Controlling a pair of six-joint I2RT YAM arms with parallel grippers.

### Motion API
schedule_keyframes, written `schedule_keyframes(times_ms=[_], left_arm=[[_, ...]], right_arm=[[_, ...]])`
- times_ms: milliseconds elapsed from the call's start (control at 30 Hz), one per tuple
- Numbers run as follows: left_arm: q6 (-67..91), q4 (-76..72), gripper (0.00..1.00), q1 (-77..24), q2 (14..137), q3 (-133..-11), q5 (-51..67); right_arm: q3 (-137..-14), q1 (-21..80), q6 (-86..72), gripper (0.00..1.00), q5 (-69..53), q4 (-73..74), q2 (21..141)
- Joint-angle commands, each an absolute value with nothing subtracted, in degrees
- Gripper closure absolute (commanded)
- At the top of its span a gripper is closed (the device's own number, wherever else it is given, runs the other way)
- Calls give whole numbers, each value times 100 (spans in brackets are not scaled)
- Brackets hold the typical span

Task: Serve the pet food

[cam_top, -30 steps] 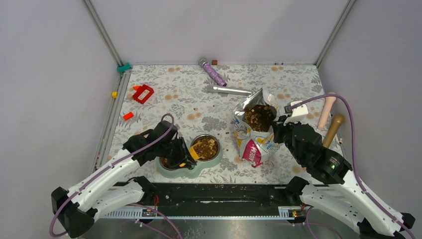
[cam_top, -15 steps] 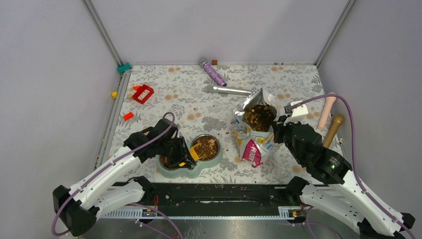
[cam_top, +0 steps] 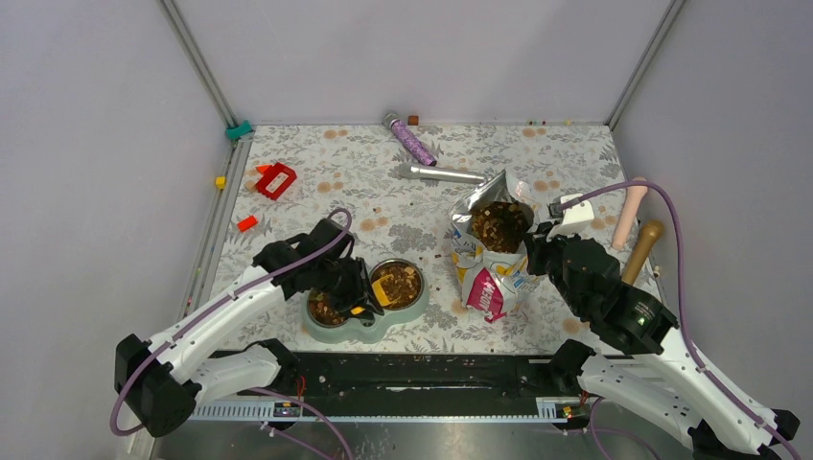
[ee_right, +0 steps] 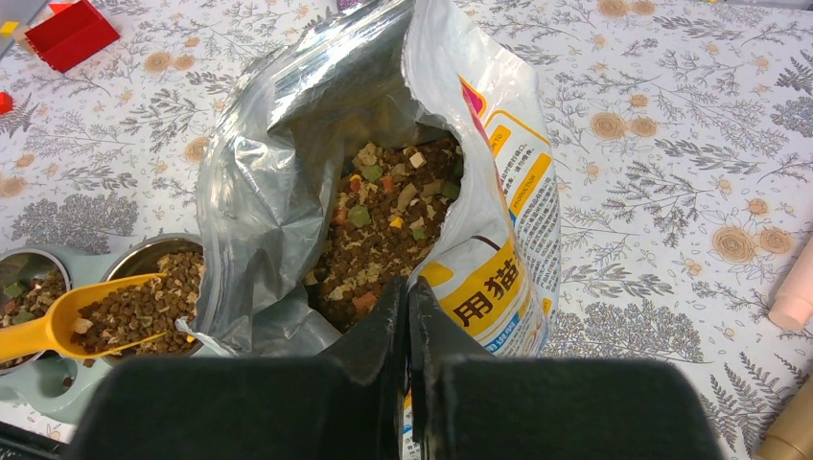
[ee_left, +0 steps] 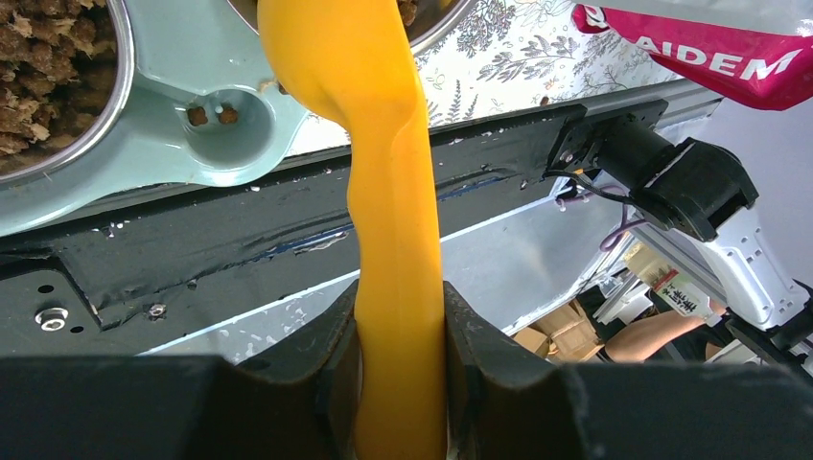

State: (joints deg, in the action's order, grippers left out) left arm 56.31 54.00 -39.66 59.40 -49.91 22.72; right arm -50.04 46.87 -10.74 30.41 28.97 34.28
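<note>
Near edge of the table (cam_top: 336,163): a pale green double feeder (cam_top: 385,324) is set here, and pet food (cam_top: 398,284) is seen in both of its steel bowls (ee_right: 146,251).
Left end effector (ee_left: 400,321): pressed together on the handle of an orange scoop (ee_left: 383,144), which is pinched between the two fingers.
Scoop load: a heap of brown pellets is carried in the scoop's cup, which is held about level over the bowl nearer the bag.
Foil bag (ee_right: 499,240): stood upright and open just to the right of the feeder, not touching it. More pet food, brown and tan with a few green and orange bits, is seen inside.
Right end effector (ee_right: 409,302): closed on the near rim of the bag's mouth, with the foil pinched between the fingers.
Back of the table: a purple glittery tube (cam_top: 410,140) and a silver cylinder (cam_top: 441,173) are laid near each other.
Left side: a red block (cam_top: 276,180) is placed well apart from the feeder.
</note>
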Motion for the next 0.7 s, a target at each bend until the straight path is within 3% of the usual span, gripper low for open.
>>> schedule_keyframes(times_ms=[0,667], left_arm=[[5451,5338,100,-3942,5964,-5337,2422],[5259,6149,100,-3596,5605,-5468,2335]], right_arm=[[-5071,4737,-1017,100,3170,2234,3378],[-5077,4737,-1028,100,3092,2243,3380]])
